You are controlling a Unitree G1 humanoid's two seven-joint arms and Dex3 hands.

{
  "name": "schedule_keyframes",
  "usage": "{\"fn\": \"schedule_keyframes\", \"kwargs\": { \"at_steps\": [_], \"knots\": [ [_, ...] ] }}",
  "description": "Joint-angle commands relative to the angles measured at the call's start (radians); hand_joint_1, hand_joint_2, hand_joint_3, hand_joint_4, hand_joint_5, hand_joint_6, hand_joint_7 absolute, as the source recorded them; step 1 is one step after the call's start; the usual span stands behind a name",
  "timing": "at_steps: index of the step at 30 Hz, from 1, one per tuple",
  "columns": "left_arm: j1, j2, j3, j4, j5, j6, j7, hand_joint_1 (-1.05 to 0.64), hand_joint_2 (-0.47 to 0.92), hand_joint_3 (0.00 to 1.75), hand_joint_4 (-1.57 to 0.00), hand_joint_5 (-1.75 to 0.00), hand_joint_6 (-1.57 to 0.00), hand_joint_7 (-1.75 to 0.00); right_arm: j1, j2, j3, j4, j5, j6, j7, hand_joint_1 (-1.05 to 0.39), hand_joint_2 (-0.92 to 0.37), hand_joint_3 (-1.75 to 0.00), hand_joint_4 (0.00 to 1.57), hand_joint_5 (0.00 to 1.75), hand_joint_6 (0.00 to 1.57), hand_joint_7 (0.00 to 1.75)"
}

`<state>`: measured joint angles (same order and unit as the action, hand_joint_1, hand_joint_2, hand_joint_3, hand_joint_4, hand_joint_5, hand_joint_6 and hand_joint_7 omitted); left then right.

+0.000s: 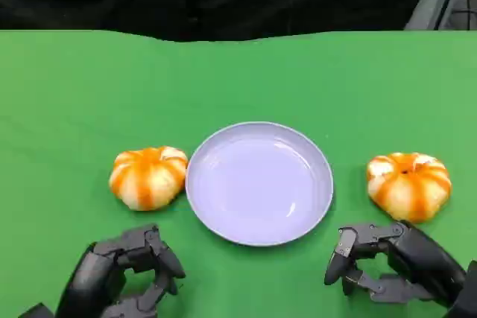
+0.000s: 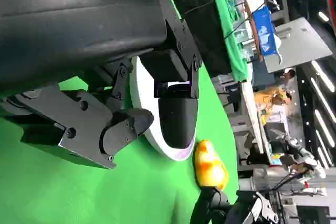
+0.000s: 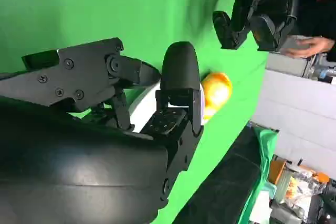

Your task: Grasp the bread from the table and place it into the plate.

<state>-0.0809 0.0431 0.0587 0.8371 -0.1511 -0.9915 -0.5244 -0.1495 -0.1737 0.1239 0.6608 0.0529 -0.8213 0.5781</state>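
A round orange-and-white striped bread (image 1: 148,176) lies on the green table just left of the pale lilac plate (image 1: 258,184). A second bread (image 1: 408,186) of the same look lies to the plate's right. My left hand (image 1: 123,273) rests near the front edge, below the left bread, fingers nearly closed and holding nothing. My right hand (image 1: 391,262) sits just in front of the right bread, also holding nothing. In the left wrist view, the plate's rim (image 2: 139,90) and the right bread (image 2: 210,165) lie beyond my fingers (image 2: 176,116). The right wrist view has the left bread (image 3: 216,90) past my fingers (image 3: 178,72).
The green cloth (image 1: 238,80) stretches far back to a dark backdrop. A person's hand (image 3: 304,45) is at a grey box beyond the table's side. Benches and clutter (image 2: 262,30) stand off the table.
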Motion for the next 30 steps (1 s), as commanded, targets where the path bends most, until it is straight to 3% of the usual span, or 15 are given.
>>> {"fn": "schedule_keyframes", "kwargs": {
  "at_steps": [1, 21, 23, 24, 26, 30],
  "knots": [
    [0.014, 0.018, -0.001, -0.008, 0.004, -0.005, 0.009, 0.00, 0.64, 0.94, -0.78, -1.48, -0.86, -1.19, 0.013, -0.015, -0.006, -0.008, 0.010, 0.007, 0.005, -0.08, -0.92, -0.48, 0.72, 1.55, 0.82, 1.03],
    [0.015, 0.017, -0.002, -0.007, 0.005, -0.019, 0.022, -0.02, 0.64, 0.93, -0.78, -1.46, -0.87, -1.17, 0.018, -0.014, -0.006, -0.014, 0.009, 0.009, 0.007, -0.08, -0.92, -0.47, 0.73, 1.55, 0.83, 1.04],
    [0.014, 0.010, 0.005, -0.003, -0.001, -0.016, 0.035, -0.02, 0.70, 0.75, -0.84, -1.13, -0.95, -0.83, 0.019, -0.014, -0.005, -0.016, 0.012, 0.009, 0.010, -0.08, -0.92, -0.47, 0.72, 1.55, 0.82, 1.03],
    [0.014, 0.008, 0.007, -0.006, -0.002, -0.009, 0.042, -0.06, 0.79, 0.55, -0.87, -0.94, -1.04, -0.55, 0.019, -0.013, -0.005, -0.015, 0.013, 0.007, 0.011, -0.08, -0.92, -0.47, 0.72, 1.55, 0.82, 1.03],
    [0.018, 0.006, 0.009, -0.016, -0.002, 0.004, 0.056, -0.12, 0.89, 0.33, -0.90, -0.70, -1.11, -0.25, 0.019, -0.013, -0.005, -0.015, 0.013, 0.007, 0.012, -0.08, -0.92, -0.47, 0.72, 1.55, 0.82, 1.03],
    [0.020, 0.006, 0.007, -0.022, 0.001, 0.009, 0.066, -0.14, 0.92, 0.25, -0.91, -0.59, -1.13, -0.12, 0.019, -0.013, -0.006, -0.016, 0.013, 0.008, 0.013, -0.08, -0.92, -0.48, 0.72, 1.55, 0.82, 1.03]
  ]
}}
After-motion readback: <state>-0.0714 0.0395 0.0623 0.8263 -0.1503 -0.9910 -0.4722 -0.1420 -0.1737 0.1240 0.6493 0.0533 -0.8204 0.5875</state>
